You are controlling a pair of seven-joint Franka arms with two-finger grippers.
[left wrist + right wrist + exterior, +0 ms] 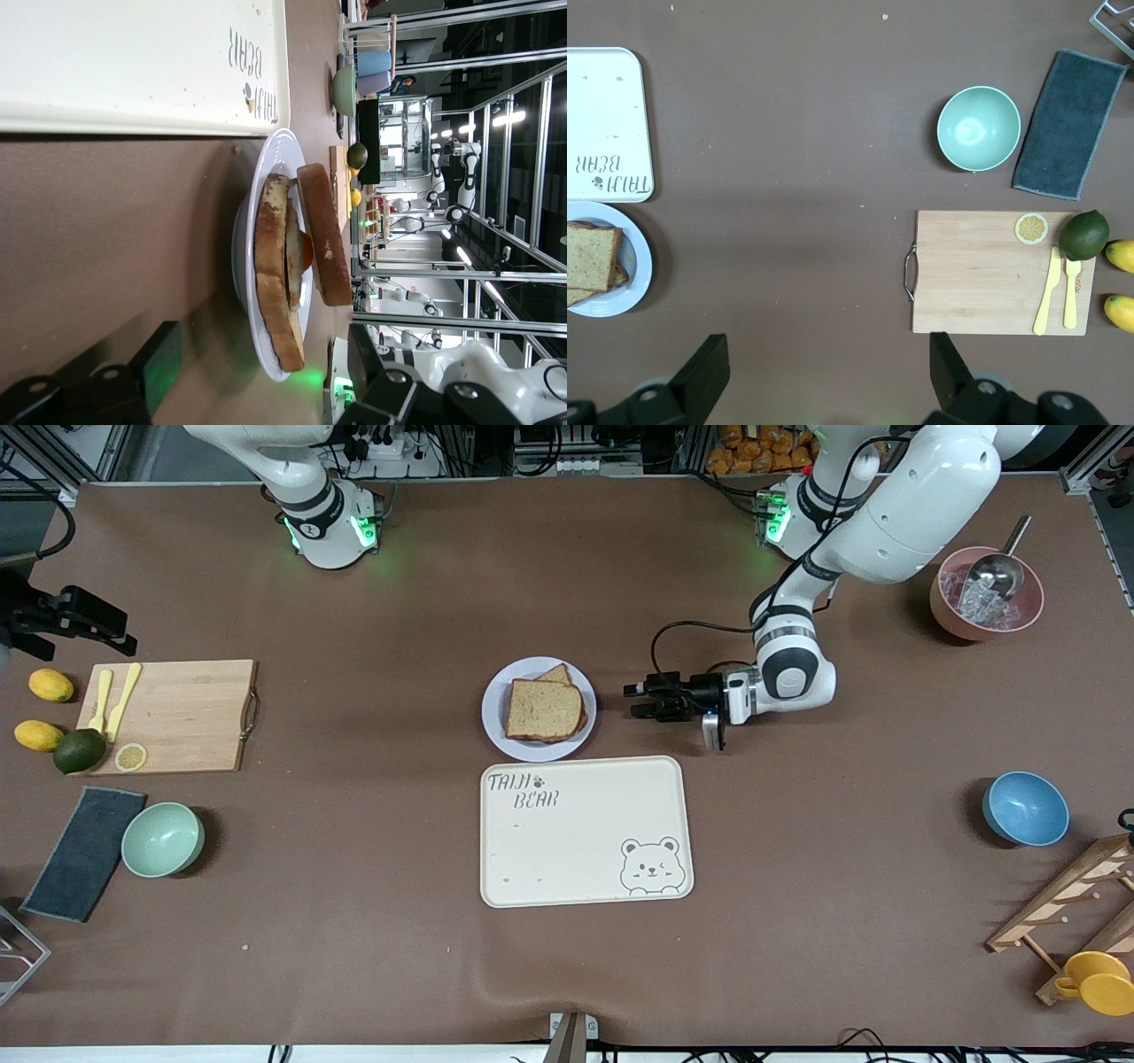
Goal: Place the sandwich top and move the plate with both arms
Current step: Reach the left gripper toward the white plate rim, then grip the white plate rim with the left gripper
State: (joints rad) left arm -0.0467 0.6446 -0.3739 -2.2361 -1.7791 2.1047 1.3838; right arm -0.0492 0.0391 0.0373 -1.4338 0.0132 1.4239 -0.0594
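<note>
Sandwich top (544,708) is lying on the stacked bread on the plate (493,710), tilted so one edge is lifting off the filling in the left wrist view. The plate is sitting mid-worktop (797,886), just beside the bear-printed tray (585,831), which is nearer the front camera, with a thin gap between rim and tray edge. The left claw (640,700) is hovering low over the worktop near the plate's rim on the left arm's side, fingers lying level, parted and holding nothing. The right claw (824,381) is waiting high over bare worktop beside the cutting board (992,274), its fingers spread wide and gripping nothing. Bare brown worktop is stretching from the plate toward both robot bases and toward the cutting board.
</note>
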